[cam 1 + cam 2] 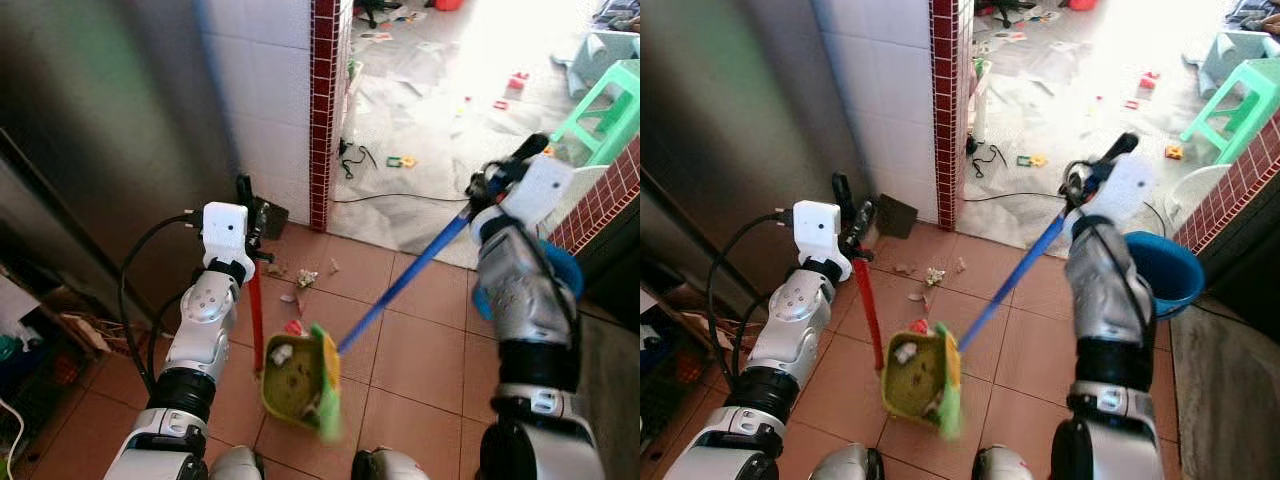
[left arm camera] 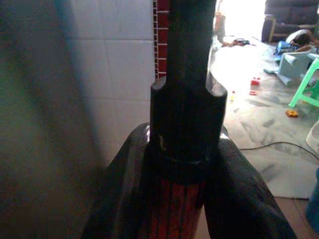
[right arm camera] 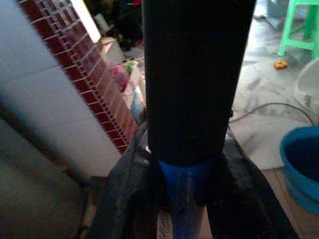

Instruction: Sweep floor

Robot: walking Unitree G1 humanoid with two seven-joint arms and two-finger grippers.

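Note:
A yellow-green dustpan (image 1: 296, 380) with scraps inside hangs low over the terracotta tiles on a red handle (image 1: 256, 320). My left gripper (image 1: 248, 212) is shut on the top of that handle, whose black end (image 2: 189, 99) rises between the fingers. A blue broom pole (image 1: 405, 283) slants down from my right gripper (image 1: 500, 175), shut on its black grip (image 3: 197, 74), to a green broom head (image 1: 328, 385) right beside the dustpan. Loose scraps (image 1: 305, 278) lie on the tiles beyond the pan.
A white-tiled wall with a red brick corner (image 1: 323, 110) stands just ahead. A blue bucket (image 1: 1160, 272) sits by my right arm. Beyond, a pale floor (image 1: 430, 130) holds scattered toys, a black cable (image 1: 355, 160) and a green stool (image 1: 610, 105). A steel cabinet (image 1: 90, 130) is at left.

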